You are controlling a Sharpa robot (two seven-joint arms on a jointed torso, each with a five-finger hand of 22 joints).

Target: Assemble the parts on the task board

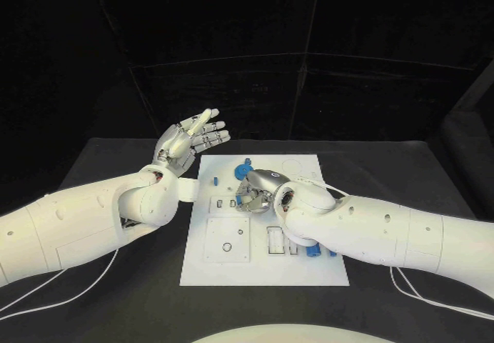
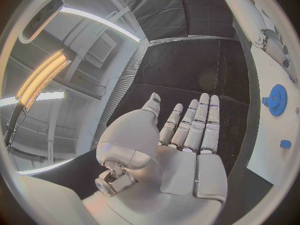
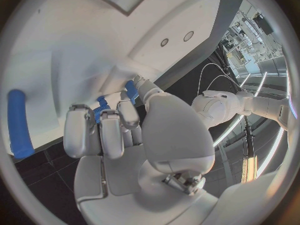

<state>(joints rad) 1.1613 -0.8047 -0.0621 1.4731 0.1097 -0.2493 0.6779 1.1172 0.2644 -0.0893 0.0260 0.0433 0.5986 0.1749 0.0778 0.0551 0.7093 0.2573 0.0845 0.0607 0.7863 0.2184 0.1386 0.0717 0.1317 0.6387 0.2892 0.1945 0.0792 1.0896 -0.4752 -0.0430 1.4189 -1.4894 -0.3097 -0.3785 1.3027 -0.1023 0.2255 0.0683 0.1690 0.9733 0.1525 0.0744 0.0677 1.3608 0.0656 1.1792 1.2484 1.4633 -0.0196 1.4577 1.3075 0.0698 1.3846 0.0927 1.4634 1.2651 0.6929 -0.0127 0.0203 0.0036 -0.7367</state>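
Presently we find the right hand (image 1: 254, 194) low over the task board (image 1: 228, 268), fingers curled about a small blue part (image 3: 102, 106); whether it grips we cannot tell. That part's long axis is hidden. Beyond it lies the blue gear (image 1: 243, 171). The left hand (image 1: 191, 140) hangs raised, spread, empty, off the board's far left corner.
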